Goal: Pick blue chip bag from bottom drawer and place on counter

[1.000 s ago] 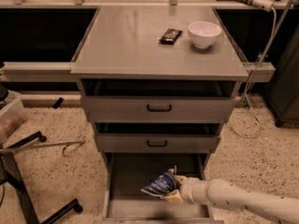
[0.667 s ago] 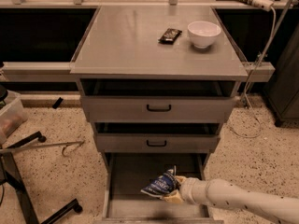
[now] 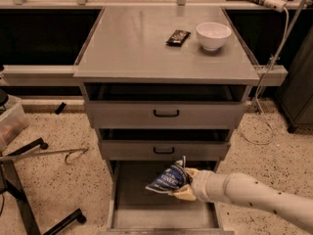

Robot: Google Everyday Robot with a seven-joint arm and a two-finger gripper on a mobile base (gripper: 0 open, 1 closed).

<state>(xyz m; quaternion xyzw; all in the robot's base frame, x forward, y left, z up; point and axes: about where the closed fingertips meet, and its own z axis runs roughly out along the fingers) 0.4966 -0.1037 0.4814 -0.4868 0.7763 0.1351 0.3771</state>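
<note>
I see the tabletop above, carrying a bowl and a dark packet. The bottom drawer stands open. My gripper hangs over it, pinching the blue chip bag, which has risen slightly off the drawer floor. I judge the grasp secure.

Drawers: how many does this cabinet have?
3: top drawer and middle drawer under the counter; bottom drawer pulled out, the gripper above it shut on the blue chip bag.
</note>
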